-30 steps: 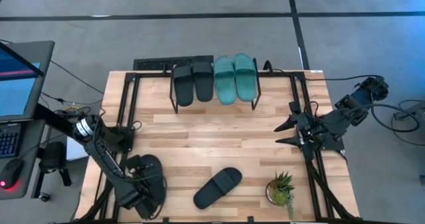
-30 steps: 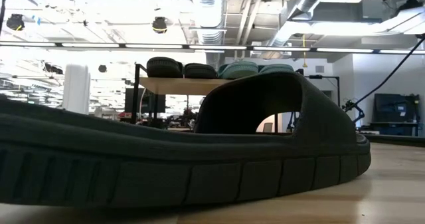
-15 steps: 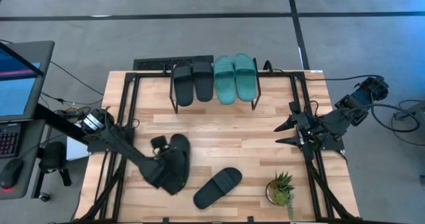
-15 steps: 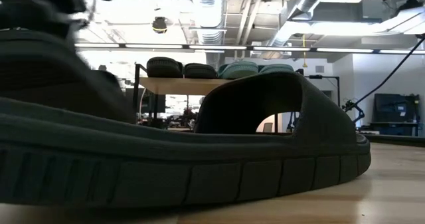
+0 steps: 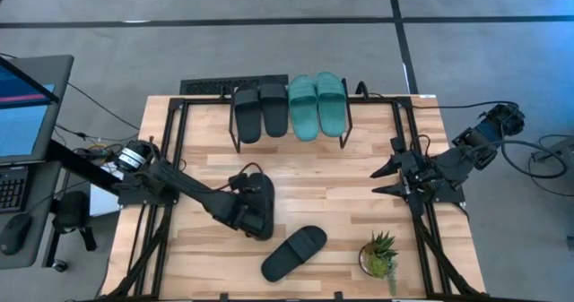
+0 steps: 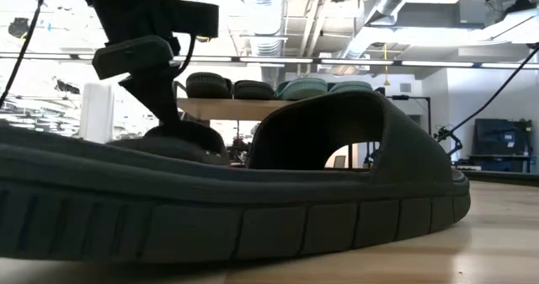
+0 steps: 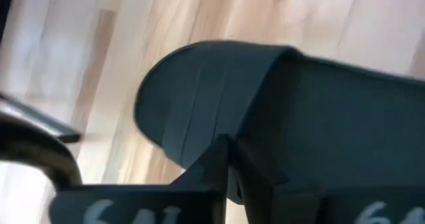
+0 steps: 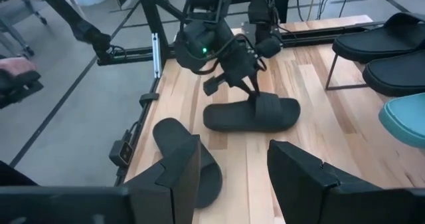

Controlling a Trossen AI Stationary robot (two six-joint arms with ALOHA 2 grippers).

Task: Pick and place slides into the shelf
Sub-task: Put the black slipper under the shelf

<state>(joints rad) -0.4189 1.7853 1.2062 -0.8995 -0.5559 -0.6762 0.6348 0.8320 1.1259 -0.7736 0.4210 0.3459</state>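
Black slide [image 8: 251,113] pinched by left tool [image 8: 251,91], right tool [image 8: 232,167] spread empty, no legible writing.

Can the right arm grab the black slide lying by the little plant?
Probably yes. The right gripper is open and waits at the table's right edge. The loose black slide lies flat near the plant, with only bare wood between. The left gripper is busy holding another black slide farther left.
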